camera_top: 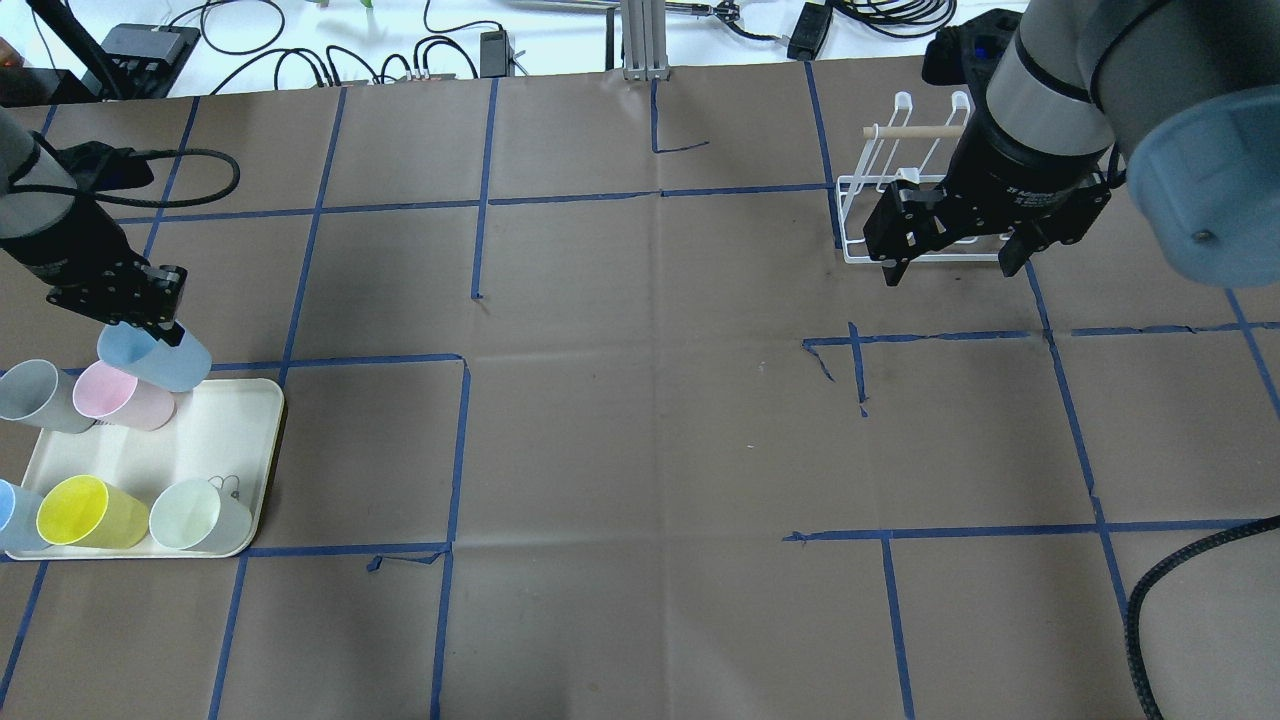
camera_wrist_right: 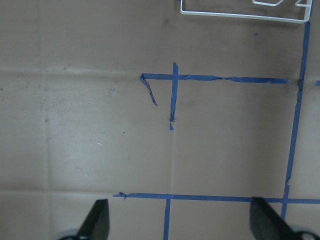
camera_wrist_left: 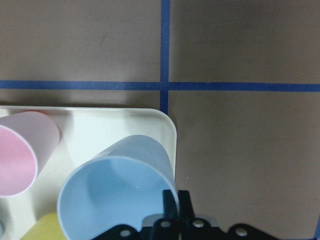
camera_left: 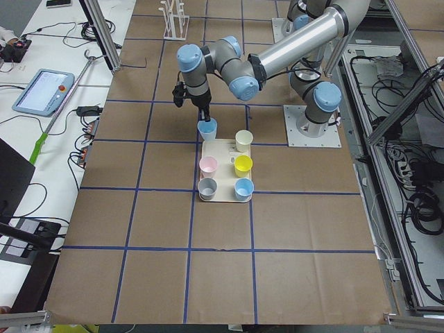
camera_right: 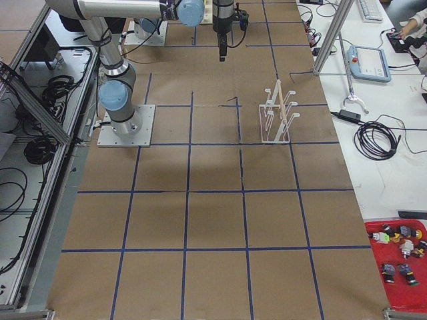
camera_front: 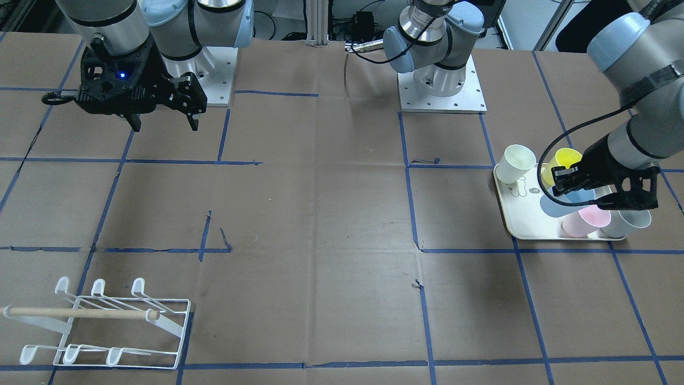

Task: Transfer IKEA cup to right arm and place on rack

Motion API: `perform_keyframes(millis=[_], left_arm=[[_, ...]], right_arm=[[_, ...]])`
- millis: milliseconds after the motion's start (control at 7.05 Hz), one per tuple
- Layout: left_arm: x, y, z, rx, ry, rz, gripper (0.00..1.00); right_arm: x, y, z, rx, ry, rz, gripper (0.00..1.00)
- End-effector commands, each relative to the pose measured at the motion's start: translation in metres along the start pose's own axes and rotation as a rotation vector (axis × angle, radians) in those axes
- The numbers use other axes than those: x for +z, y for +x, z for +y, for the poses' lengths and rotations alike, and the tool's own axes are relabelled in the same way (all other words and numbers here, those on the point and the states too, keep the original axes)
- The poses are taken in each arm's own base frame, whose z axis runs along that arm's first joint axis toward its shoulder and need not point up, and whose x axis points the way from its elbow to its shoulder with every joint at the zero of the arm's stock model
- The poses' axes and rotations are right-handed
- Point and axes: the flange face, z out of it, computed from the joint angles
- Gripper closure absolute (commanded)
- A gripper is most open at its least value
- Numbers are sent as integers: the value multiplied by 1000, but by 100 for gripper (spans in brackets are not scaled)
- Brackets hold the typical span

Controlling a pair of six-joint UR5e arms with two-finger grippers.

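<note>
My left gripper (camera_top: 150, 325) is shut on the rim of a light blue IKEA cup (camera_top: 160, 360), pinching its wall over the far corner of the cream tray (camera_top: 235, 425). The left wrist view shows the closed fingers (camera_wrist_left: 172, 202) on the rim of that cup (camera_wrist_left: 115, 195). My right gripper (camera_top: 950, 272) hangs open and empty above the table, well away from the white wire rack (camera_top: 905, 185). In the front view the rack (camera_front: 107, 321), with its wooden dowel, stands well apart from the right gripper (camera_front: 165, 127).
On the tray lie a pink cup (camera_top: 125, 395), a grey cup (camera_top: 35, 395), a yellow cup (camera_top: 90, 512), a pale cup (camera_top: 198, 515) and another blue cup (camera_top: 8, 515). Brown paper with blue tape lines (camera_top: 460, 450) covers the table between the arms.
</note>
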Motion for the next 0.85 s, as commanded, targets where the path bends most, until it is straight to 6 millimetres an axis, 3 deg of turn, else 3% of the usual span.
perform_keyframes(millis=[0, 284, 709], left_arm=[[-64, 8, -6, 72, 83, -16, 100], [-106, 28, -9, 216, 293, 79, 100], [-130, 62, -8, 394, 601, 237, 100]], right_arm=[[0, 0, 0, 0, 1, 0, 0], [0, 0, 0, 0, 1, 0, 0], [0, 0, 0, 0, 1, 0, 0]])
